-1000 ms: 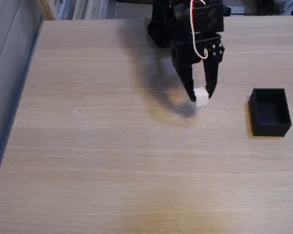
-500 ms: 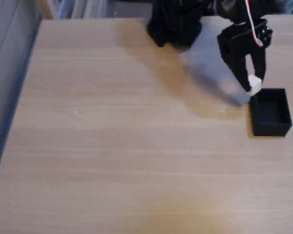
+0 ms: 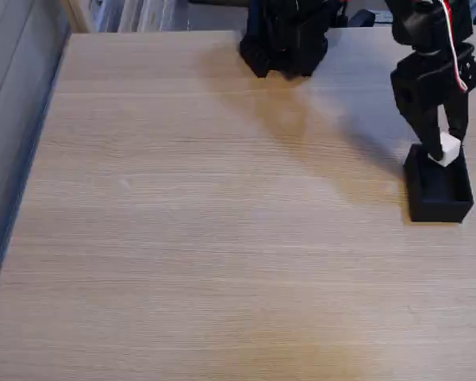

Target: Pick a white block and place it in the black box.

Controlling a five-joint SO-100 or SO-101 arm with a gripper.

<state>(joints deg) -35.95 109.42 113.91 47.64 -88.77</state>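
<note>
1. The place looks like an office or study room set up for robot trials; which of the two cannot be told.
2. A wide desk [image 3: 182,238] with a pale wood-grain laminate top takes up most of the frame, as office furniture does.
3. Along the left edge runs a grey panel [image 3: 12,95], like a wall or partition, with a blue strip where it meets the desk.
4. At the upper left, pale upright shapes [image 3: 119,14] stand behind the desk; they are too blurred to identify.
5. At the top centre, the black arm base [image 3: 285,40] sits on the desk's far edge.
</note>
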